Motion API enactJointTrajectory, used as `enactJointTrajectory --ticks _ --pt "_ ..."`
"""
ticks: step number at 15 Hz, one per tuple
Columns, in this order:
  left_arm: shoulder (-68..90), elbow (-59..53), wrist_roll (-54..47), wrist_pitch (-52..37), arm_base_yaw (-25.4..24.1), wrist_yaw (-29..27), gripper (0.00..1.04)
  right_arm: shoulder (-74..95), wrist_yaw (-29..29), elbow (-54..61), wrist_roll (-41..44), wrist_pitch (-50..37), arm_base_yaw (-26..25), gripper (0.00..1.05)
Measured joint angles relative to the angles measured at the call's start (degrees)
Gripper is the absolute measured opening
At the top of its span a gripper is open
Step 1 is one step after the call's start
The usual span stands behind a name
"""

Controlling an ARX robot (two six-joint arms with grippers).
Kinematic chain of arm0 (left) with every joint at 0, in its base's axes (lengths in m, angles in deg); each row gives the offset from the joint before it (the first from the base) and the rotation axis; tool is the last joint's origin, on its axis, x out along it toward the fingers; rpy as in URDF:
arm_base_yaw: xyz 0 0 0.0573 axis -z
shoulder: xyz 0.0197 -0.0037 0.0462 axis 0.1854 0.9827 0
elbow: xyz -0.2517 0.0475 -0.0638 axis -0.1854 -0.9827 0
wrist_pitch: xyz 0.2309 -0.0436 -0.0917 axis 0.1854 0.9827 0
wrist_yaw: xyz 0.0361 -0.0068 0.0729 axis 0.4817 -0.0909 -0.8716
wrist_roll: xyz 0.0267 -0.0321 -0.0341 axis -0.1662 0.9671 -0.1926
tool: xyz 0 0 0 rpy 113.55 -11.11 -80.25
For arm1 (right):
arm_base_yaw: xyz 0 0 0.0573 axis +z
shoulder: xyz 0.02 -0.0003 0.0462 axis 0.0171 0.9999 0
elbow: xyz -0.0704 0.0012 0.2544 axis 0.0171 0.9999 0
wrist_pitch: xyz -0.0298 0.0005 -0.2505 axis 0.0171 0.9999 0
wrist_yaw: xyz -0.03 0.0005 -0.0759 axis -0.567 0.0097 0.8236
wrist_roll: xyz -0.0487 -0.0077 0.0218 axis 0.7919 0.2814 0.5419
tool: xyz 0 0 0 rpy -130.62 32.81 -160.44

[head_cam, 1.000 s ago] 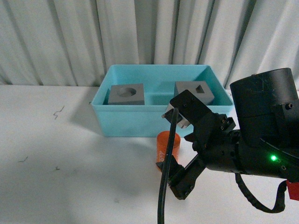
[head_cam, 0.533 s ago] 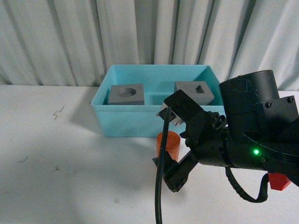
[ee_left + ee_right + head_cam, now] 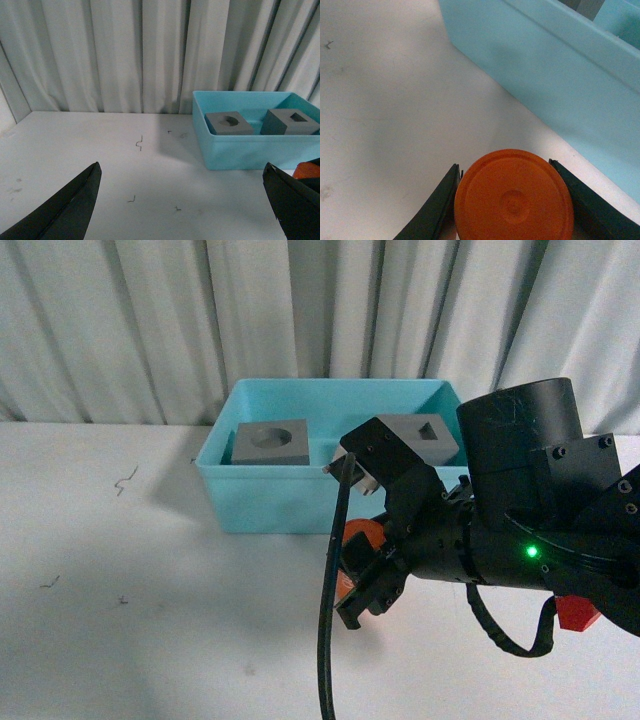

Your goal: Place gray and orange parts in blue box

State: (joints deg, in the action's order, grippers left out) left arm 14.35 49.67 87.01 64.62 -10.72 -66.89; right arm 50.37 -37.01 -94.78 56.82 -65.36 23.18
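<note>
From my seat the right jaws stand narrow, closed on the orange cylinder (image 3: 350, 537): in the right wrist view the two dark fingers (image 3: 439, 204) meet its round top on opposite sides with no gap that I can see. The cylinder is outside the blue box (image 3: 262, 502), just in front of the box's near wall and toward its right half, upright over the white table (image 3: 120, 580); I cannot tell whether its base touches the table, since the right arm (image 3: 520, 490) hides it. Both gray parts lie inside the box, apart from each other: the cube with the round recess (image 3: 271, 442) in the left half, recess up, and the cube with the triangular recess (image 3: 421, 433) in the right half, partly hidden behind the arm. A black cable (image 3: 328, 640) hangs down in front of the cylinder, and a green light (image 3: 531, 552) shows on the arm's body. The left jaws are wide, their dark tips at the lower corners of the left wrist view with only bare table between them, well to the left of the box. A pale pleated curtain (image 3: 150, 320) closes the back of the scene
</note>
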Motion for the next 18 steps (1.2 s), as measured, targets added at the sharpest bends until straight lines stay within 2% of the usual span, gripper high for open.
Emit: enactJointTrajectory --ticks 5,8,10,14,18 --pt "0.0 0.0 0.0 0.0 0.0 0.0 0.98 -13.49 -1.18 6.01 1.29 -3.76 -0.92 0.48" --pt "0.0 0.0 0.0 0.02 0.0 0.0 0.98 -21.24 2.01 0.02 1.25 -7.21 -4.33 0.48" --pt "0.0 0.0 0.0 0.0 0.0 0.02 0.98 -17.29 4.31 -4.37 -0.07 -6.93 -5.77 0.48" --pt "0.0 0.0 0.0 0.0 0.0 0.02 0.98 -3.41 7.28 -20.44 -4.55 -2.23 -4.44 0.47" --pt "0.0 0.0 0.0 0.02 0.0 0.0 0.98 0.9 8.09 -27.04 -5.51 -0.87 -3.45 0.47"
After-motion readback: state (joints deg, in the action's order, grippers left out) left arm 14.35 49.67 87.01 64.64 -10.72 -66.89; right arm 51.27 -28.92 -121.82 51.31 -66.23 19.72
